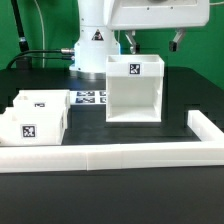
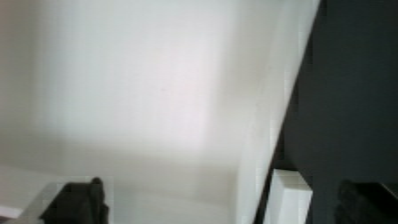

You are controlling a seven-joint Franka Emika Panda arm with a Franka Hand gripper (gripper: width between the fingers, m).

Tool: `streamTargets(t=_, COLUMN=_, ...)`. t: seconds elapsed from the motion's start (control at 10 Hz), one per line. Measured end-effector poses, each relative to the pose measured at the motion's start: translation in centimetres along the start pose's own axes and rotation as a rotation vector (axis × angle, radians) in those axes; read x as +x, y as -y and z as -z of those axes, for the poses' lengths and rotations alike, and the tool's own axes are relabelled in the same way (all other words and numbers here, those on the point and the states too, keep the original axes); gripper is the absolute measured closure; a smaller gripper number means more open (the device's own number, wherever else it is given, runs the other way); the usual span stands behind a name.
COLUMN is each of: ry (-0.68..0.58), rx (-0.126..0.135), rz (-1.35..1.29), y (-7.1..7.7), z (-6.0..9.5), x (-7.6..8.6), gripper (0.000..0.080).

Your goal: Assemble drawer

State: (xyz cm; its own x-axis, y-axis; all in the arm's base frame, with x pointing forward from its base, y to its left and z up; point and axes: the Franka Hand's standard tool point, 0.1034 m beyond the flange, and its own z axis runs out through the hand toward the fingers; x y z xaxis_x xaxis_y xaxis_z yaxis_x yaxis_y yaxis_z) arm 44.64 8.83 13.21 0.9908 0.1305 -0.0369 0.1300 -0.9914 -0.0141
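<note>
Although the black table (image 1: 40, 190) fills most of the scene, the largest task part on it is the white drawer housing (image 1: 135, 95). It stands upright near the middle, its open face turned to the near side and a square tag on its top front strip. Behind it, at the far edge, rises the white arm (image 1: 95, 35). A long low white wall bar (image 1: 110, 157) runs along the near side and turns toward the far side at the exterior view's right. Two small trays (image 1: 35, 115), each tagged, sit close together at the exterior view's left, well apart from the housing. Between the trays and the housing lies the marker board (image 1: 90, 98), flat on the table. The end effector (image 1: 152, 45) hangs just above the housing's far top edge, its fingers spread wide and holding nothing. In the wrist view the two dark fingers (image 2: 75, 200) show at either side, with a white wall of the housing between them, close to the camera. Whether they touch it cannot be told.
</note>
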Motion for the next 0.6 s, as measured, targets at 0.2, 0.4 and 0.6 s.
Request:
streamTargets(t=0.2, ry=0.0, rx=0.0, rz=0.0, y=0.0, z=0.0, x=0.0, gripper=0.015)
streamTargets(t=0.4, ry=0.0, rx=0.001, rz=-0.001, y=0.0, z=-0.1, x=0.0, gripper=0.015)
streamTargets(t=0.6, ry=0.001, rx=0.061, rz=-0.123, y=0.4, z=-1.5, x=-0.3, gripper=0.015)
